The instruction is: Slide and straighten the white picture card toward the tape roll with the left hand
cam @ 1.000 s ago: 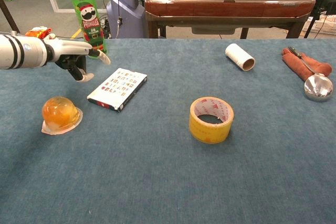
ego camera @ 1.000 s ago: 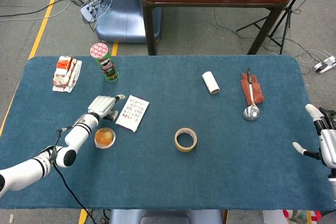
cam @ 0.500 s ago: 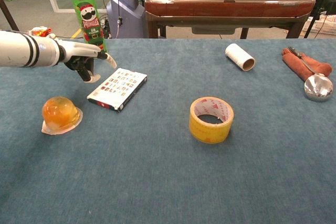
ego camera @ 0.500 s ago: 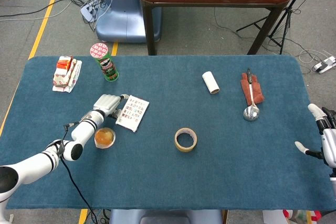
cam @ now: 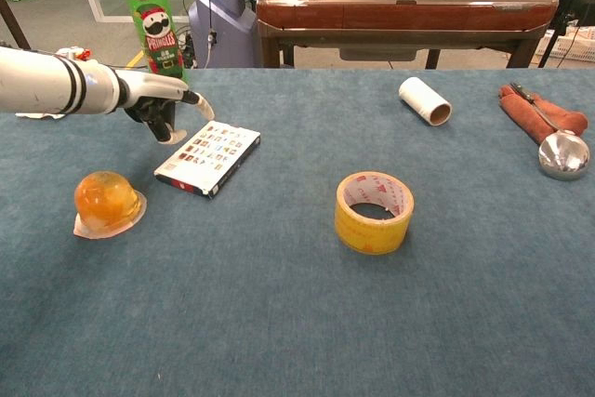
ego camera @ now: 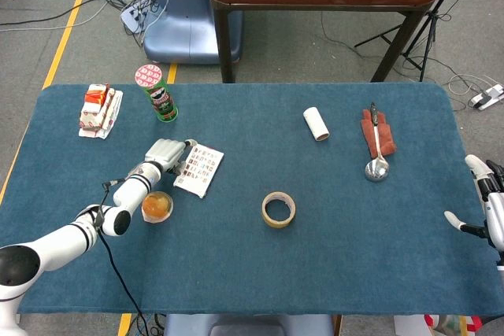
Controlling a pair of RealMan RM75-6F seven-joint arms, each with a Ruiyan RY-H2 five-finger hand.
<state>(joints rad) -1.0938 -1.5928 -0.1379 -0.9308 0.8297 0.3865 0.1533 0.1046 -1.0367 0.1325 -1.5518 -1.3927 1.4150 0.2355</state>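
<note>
The white picture card [ego camera: 199,169] [cam: 208,156] lies flat and skewed on the blue table, left of centre. My left hand [ego camera: 164,154] [cam: 165,103] hovers at the card's far left corner with fingers spread and nothing in them; whether a fingertip touches the card edge cannot be told. The yellow tape roll [ego camera: 278,208] [cam: 374,212] stands on the cloth to the right of the card, well apart from it. My right hand [ego camera: 488,208] is at the table's right edge, fingers apart and empty.
An orange jelly cup [ego camera: 157,205] [cam: 108,202] sits just below the left arm. A green Pringles can [ego camera: 161,92] [cam: 157,36] and a snack packet [ego camera: 99,110] stand behind. A white roll [ego camera: 316,123], a red cloth with a ladle [ego camera: 377,147] lie right.
My left hand has moved right and slightly forward, from beside the jelly cup up to the card's left corner. The card, tape roll and right hand have barely shifted.
</note>
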